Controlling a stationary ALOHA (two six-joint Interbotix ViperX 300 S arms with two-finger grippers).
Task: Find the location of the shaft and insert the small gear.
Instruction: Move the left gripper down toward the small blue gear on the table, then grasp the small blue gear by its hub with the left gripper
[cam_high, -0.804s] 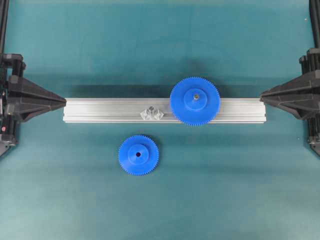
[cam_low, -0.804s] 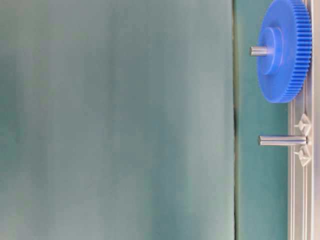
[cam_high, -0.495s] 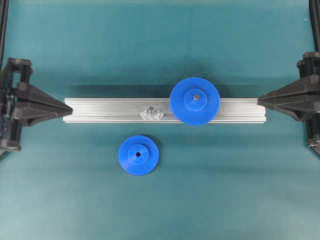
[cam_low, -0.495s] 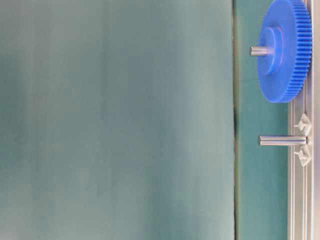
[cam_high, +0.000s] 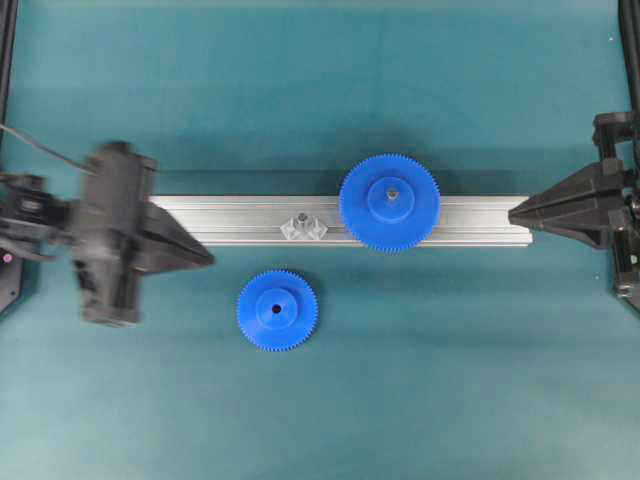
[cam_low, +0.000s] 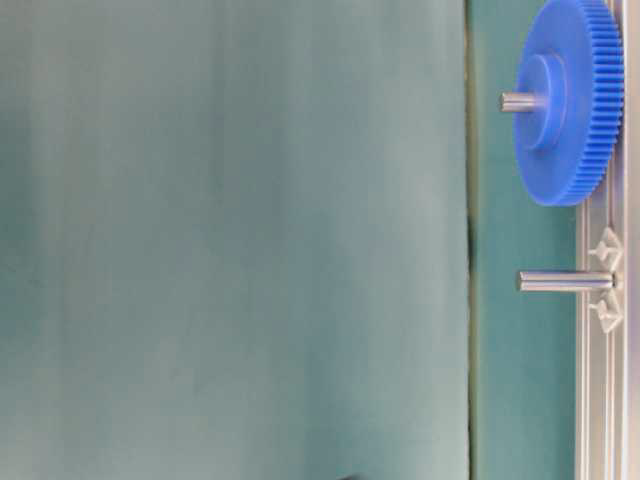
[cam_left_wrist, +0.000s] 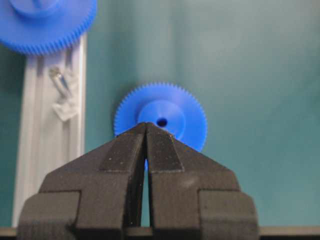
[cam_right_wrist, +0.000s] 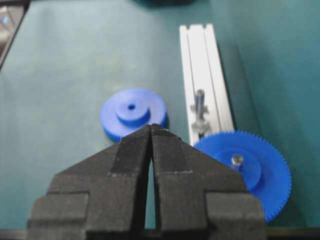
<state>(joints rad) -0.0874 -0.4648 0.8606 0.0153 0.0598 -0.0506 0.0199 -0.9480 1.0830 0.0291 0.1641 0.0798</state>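
Observation:
The small gear (cam_high: 277, 310) lies flat on the green mat in front of the rail, its hole up; it also shows in both wrist views (cam_left_wrist: 161, 116) (cam_right_wrist: 132, 114). The shaft (cam_high: 303, 225) stands bare on its shiny bracket on the aluminium rail (cam_high: 230, 215), and sticks out in the table-level view (cam_low: 563, 281). My left gripper (cam_high: 207, 260) is shut and empty, its tip just left of the small gear and in front of the rail. Shut and empty too, my right gripper (cam_high: 514, 214) points at the rail's right end.
A larger blue gear (cam_high: 389, 202) sits on its own pin on the rail, right of the shaft; it also shows in the table-level view (cam_low: 567, 100). Green mat surrounds the rail on all sides.
My left gripper has swung in from the left edge, moving right toward the small gear. The right gripper has crept slightly inward. Gears and shaft are unmoved.

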